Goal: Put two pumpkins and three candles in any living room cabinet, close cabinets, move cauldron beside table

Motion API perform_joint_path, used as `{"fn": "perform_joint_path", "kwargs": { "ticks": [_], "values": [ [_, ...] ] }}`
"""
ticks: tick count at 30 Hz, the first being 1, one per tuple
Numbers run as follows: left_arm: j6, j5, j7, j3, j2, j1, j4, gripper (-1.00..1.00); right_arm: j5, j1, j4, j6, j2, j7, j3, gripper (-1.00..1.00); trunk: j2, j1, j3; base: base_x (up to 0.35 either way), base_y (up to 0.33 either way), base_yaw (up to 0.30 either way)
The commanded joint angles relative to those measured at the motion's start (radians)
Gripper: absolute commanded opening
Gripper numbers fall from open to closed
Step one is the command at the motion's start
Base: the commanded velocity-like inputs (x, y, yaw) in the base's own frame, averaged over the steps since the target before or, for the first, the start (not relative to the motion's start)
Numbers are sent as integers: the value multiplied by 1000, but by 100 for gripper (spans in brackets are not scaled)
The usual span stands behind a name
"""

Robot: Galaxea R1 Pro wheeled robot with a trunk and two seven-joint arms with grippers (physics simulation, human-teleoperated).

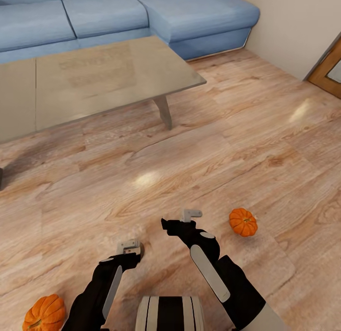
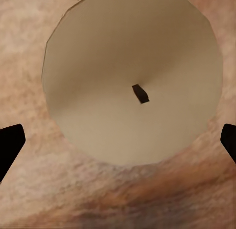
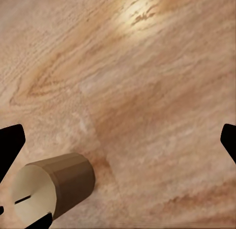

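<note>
Nearest, on the tan wood-plank floor (image 1: 265, 146): one bright-orange ribbed pumpkin (image 1: 45, 314) at the head view's lower left corner, beside the left arm. The left gripper (image 2: 118, 140), fingers spread wide, hangs directly over an upright pale beige cylindrical candle (image 2: 130, 76); the right gripper (image 3: 118, 140), equally spread, hovers with the same candle (image 3: 51, 192) off to its left and a second orange pumpkin (image 1: 243, 222) just to its right. Farther off stand the grey glass-topped coffee table (image 1: 109, 79) and a blue sofa (image 1: 142, 13).

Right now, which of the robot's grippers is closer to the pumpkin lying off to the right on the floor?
The right. The right gripper hangs over the floor just beside that pumpkin, while the left gripper sits farther off, to the left.
</note>
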Motion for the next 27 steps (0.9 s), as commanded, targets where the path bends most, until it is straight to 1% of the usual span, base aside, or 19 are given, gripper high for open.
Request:
{"fn": "perform_joint_path", "kwargs": {
  "ticks": [1, 4, 11, 13, 14, 15, 16, 17, 18, 19, 20, 22, 27],
  "values": [
    [5, 1, 2, 1, -1, 0, -1, 100, -10, -1, -1, 1, 0, -10, 1, 100, -1, 0, -5, 0, 0, 0],
    [4, 2, 2, 1, -1, 0, -1, 100, -10, -1, -1, 1, 0, -10, 1, 100, -1, 2, -16, 0, 0, 0],
    [4, 1, 2, 1, -1, 0, -1, 100, -10, -1, -5, 2, -1, -8, 1, 100, -1, 2, -16, 0, 0, 0],
    [4, 1, 2, 1, -1, 0, -1, 100, -12, 2, -27, 3, -8, 41, 0, 100, -1, 2, -16, 0, 0, 0],
    [4, 1, 2, 1, -1, 0, -2, 100, -12, 13, -51, 2, -13, 116, -2, 100, -1, 2, -16, 0, 0, 0],
    [4, 1, 2, 1, -1, 0, -1, 100, -11, 23, -66, 2, -17, 173, -5, 100, -1, 2, -16, 0, 0, 0],
    [4, 1, 2, 1, -1, 0, -1, 100, -9, 45, -91, 0, -26, 264, -8, 100, -1, 2, -16, 0, 0, 0],
    [4, 1, 2, 1, -1, 0, -1, 100, -7, 57, -106, -2, -32, 316, -11, 100, -1, 2, -16, 0, 0, 0],
    [4, 1, 2, 1, -1, 0, -2, 100, -7, 62, -112, -4, -35, 338, -12, 100, -1, 2, -16, 0, 0, 0],
    [4, 1, 2, 1, -1, 0, -1, 100, -6, 72, -124, -18, -42, 383, -16, 100, -1, 2, -16, 0, 0, 0],
    [4, 2, 2, 1, -1, 0, -1, 100, -5, 77, -130, -43, -49, 406, -18, 100, -1, 2, -16, 0, 0, 0],
    [5, 2, 2, 1, -1, 0, -1, 100, -4, 81, -135, -77, -55, 424, -19, 100, -1, 2, -16, 0, 0, 0],
    [6, 3, 2, 1, -1, 0, -1, 100, -2, 83, -136, -89, -57, 428, -20, 100, -1, 2, -16, 153, 0, 0]
  ]
}}
